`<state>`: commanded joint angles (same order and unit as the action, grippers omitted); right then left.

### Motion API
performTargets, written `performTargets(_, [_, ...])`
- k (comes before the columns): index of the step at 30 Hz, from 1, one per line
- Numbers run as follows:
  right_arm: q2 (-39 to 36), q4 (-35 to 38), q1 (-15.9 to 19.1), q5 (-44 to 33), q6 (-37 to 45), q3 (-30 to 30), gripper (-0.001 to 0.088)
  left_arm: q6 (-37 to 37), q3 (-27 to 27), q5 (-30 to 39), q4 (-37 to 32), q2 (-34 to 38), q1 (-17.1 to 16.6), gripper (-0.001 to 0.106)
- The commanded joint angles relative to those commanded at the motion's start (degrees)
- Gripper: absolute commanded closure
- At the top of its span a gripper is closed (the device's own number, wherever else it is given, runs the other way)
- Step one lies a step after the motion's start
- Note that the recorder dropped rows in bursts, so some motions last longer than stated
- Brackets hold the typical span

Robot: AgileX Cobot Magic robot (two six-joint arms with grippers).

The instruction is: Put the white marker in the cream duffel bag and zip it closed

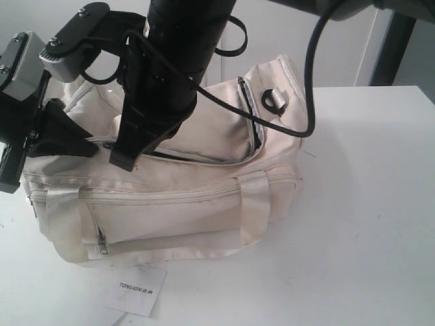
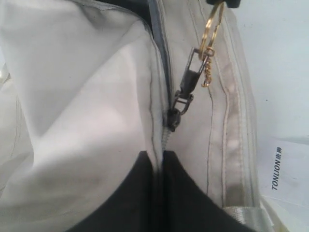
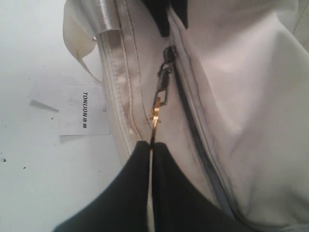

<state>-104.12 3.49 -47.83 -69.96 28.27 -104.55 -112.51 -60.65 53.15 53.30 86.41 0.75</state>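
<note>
The cream duffel bag point(image 1: 204, 204) lies centre-left in the frame on the white table point(image 1: 367, 224), the right gripper point(image 3: 150, 145) pinching the gold ring point(image 3: 154, 121) of its zipper pull point(image 3: 164, 82) while the left gripper point(image 2: 157, 157) clamps the bag's fabric nearby.

Desk point(image 1: 367, 217) to right of cream duffel bag point(image 1: 170, 210) in ext. view: wide open, easy approach. Front: paper tag point(image 1: 136, 290) just by bag base. Bag top crowded: L arm point(image 1: 75, 30) at one end, R arm point(image 1: 170, 61) over middle, cable point(image 1: 299, 129) looping across open zip gap point(image 1: 253, 129). L fingers point(image 2: 125, 198) pinch bag fabric, R fingers point(image 3: 120, 193) clamp gold ring point(image 3: 155, 115); no room betw. them.
</note>
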Motion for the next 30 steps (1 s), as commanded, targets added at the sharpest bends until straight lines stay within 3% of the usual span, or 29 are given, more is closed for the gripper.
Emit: performTargets(30, [0.0, -4.26, 0.29, 0.0, 0.01, 0.1, 0.0868, 0.0, 0.0, 0.12, -0.67, -0.1, 0.0, 0.105])
